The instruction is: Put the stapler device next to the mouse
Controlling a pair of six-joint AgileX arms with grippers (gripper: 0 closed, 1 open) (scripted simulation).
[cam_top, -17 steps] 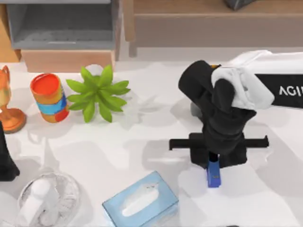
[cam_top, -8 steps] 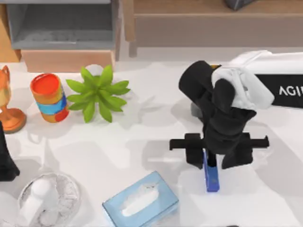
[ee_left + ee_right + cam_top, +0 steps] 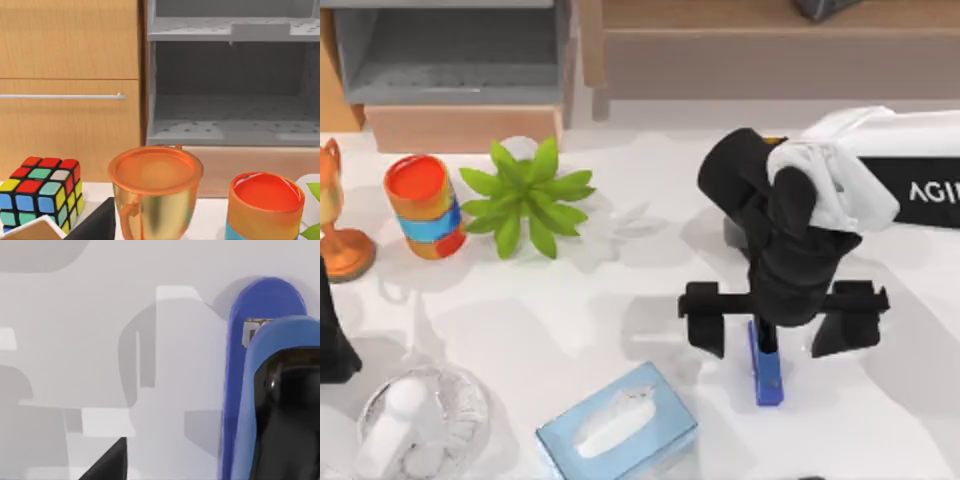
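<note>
White tabletop spreads beneath two AgileX arms, with a wooden cabinet and grey shelf unit behind it. The right arm, white and black, reaches in from the table's right side, its gripper pointing down with both fingers spread wide and released, one on each side of the stapler. A pale blue tissue box lies near the front, left of the stapler. A green plant, a striped orange cup and a gold trophy cup stand at the left, near the parked left arm. The stapler is a small, narrow, bright blue bar lying flat on the table, its rounded end showing a metal slot.
</note>
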